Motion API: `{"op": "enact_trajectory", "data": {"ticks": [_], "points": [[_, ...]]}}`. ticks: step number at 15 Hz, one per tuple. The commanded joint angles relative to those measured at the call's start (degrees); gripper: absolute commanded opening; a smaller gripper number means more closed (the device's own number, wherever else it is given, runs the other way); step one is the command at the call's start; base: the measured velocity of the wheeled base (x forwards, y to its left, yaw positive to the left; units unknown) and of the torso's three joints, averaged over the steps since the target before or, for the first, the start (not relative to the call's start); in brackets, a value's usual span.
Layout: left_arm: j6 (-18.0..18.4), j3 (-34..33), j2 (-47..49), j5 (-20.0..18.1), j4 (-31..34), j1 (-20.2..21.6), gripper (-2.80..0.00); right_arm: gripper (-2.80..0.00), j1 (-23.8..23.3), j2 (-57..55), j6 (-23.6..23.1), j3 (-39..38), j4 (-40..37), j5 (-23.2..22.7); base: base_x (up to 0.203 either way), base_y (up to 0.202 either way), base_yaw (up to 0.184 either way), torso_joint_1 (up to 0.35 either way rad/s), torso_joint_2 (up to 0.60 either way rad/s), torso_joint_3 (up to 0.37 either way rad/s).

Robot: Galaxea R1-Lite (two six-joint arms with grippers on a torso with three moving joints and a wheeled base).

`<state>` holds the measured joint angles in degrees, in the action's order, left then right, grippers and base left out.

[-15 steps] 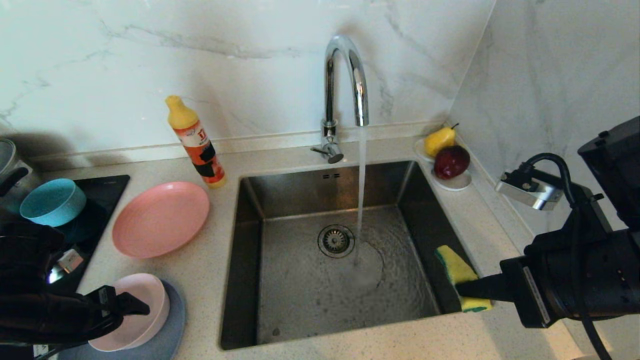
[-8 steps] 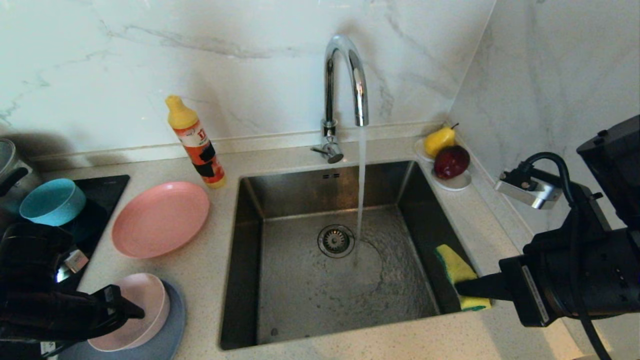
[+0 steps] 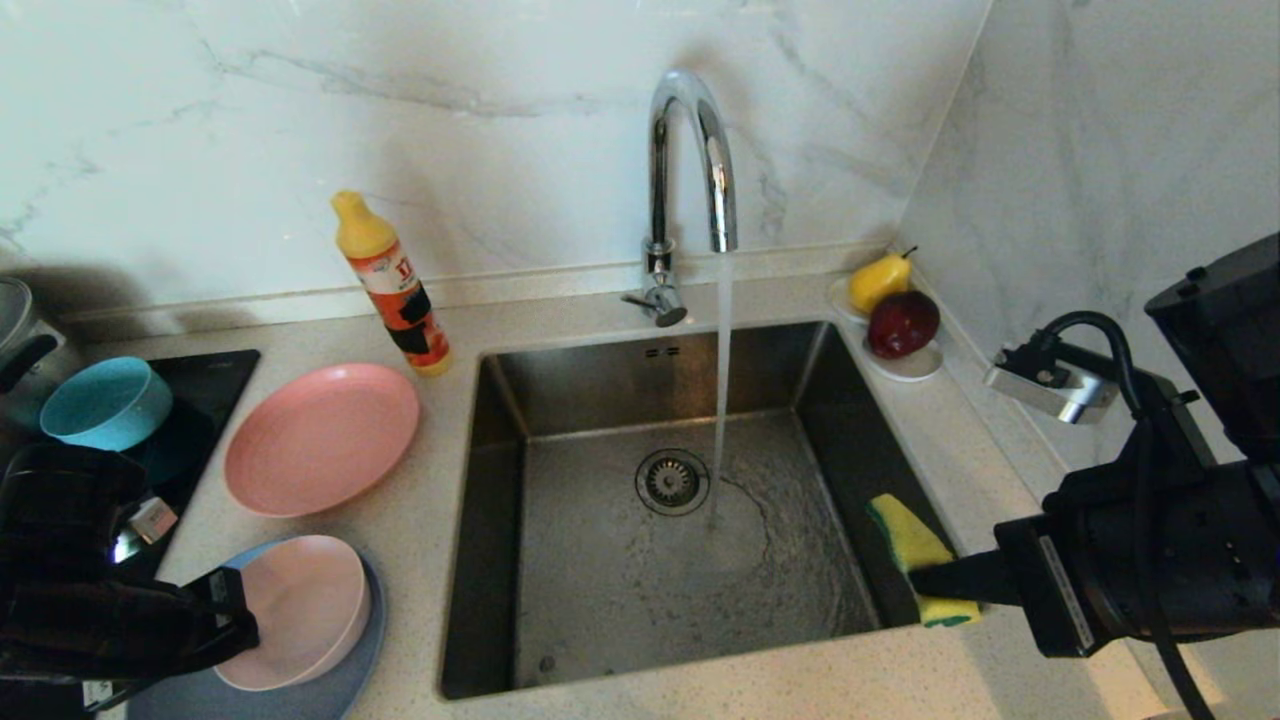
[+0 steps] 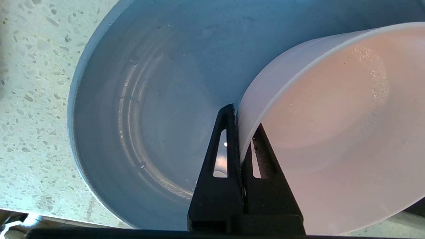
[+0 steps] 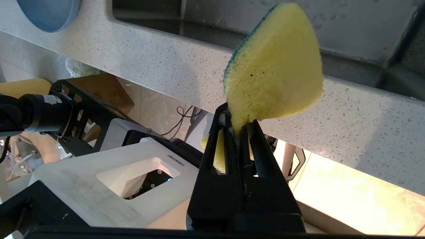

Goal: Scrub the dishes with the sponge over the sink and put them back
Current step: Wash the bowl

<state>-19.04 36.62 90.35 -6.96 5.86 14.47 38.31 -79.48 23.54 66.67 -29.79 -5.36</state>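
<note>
The pale pink bowl [image 3: 305,610] rests tilted on the grey-blue plate [image 3: 355,672] at the counter's front left. My left gripper [image 3: 238,612] is shut on the bowl's near rim, one finger inside and one outside. The left wrist view shows the same grip [image 4: 244,123] on the bowl [image 4: 332,132] over the plate [image 4: 149,99]. My right gripper [image 3: 935,578] is shut on the yellow sponge [image 3: 908,538] at the sink's [image 3: 600,590] front right corner. In the right wrist view, the sponge [image 5: 275,66] sticks out beyond the gripper [image 5: 239,124]. The salmon-pink plate [image 3: 320,438] and teal bowl [image 3: 105,402] sit further left.
Water runs from the chrome tap [image 3: 690,150] into the basin beside the drain [image 3: 672,481]. An orange detergent bottle [image 3: 395,290] stands left of the sink. A white saucer with fruit [image 3: 900,320] sits at the back right corner. A black cooktop [image 3: 215,380] lies at the far left.
My left gripper has closed on the pink bowl's rim. The bowl has tipped and slid a little to the right on the plate. The right arm with the sponge has kept still.
</note>
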Motion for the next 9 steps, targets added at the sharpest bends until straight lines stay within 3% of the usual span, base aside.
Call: {"op": "enact_trajectory", "data": {"ticks": [1,9], "points": [[-0.12,-0.06,-0.17,0.35,0.02,0.19,-2.8,-2.8,0.1,-0.32,0.02,0.13,-0.09,-0.08,0.0,0.0,0.0,0.0,0.0,0.0],[0.21,0.85,-7.38,1.27,1.76,2.48,-2.8,-2.8,0.1,-0.41,0.01,0.04,0.09,-0.06,0.0,0.0,0.0,0.0,0.0,0.0]]}}
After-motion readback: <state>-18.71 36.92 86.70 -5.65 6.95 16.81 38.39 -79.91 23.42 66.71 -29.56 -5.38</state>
